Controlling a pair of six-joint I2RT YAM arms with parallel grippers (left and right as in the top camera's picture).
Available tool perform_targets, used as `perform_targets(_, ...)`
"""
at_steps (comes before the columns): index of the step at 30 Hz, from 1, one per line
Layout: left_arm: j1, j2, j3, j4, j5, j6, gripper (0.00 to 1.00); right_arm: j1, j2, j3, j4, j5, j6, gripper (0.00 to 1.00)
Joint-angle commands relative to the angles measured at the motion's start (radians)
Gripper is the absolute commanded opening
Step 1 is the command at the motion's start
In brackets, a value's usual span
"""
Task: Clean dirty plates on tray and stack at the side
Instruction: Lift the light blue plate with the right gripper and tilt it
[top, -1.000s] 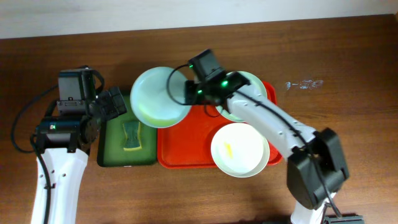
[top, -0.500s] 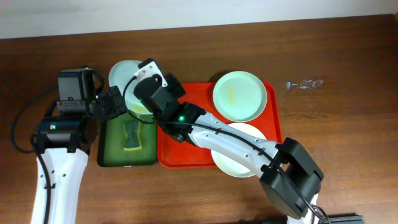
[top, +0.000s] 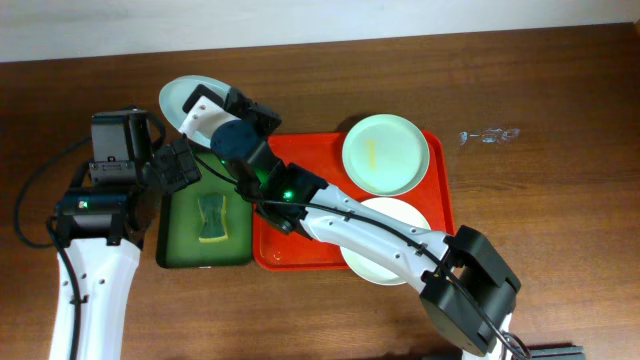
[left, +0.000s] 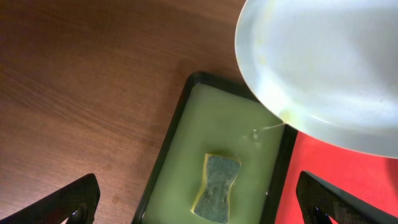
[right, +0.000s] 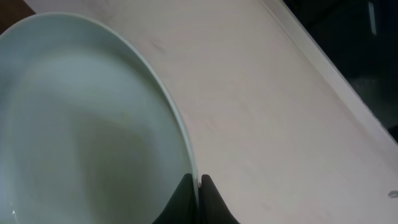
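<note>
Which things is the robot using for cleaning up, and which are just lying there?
For the job: held plate, right gripper, smeared plate, near plate, red tray, green tray, sponge.
Just lying about: small clear thing on the table.

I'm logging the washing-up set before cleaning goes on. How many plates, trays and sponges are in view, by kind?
Plates: 3 (held plate in the right gripper; uncovered plate and arm-crossed plate on the red-orange tray)
Trays: 2 (red-orange tray, dark green tray)
Sponges: 1 (sponge in the dark green tray)
Total: 6
</note>
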Motion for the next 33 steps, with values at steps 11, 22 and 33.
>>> perform_targets(11,-0.001,-0.003,0.008,0.002,0.012,-0.005,0.99,0.032,-0.044,0.028,0.010,-0.015,-0.011,0.04)
perform_targets(22,-0.001,-0.003,0.008,0.002,0.012,-0.005,0.99,0.029,-0.044,0.028,-0.301,-0.016,0.385,0.04)
perform_targets(33,-0.001,-0.003,0.008,0.002,0.012,-0.005,0.99,-0.052,-0.044,0.028,-0.700,-0.122,0.919,0.04)
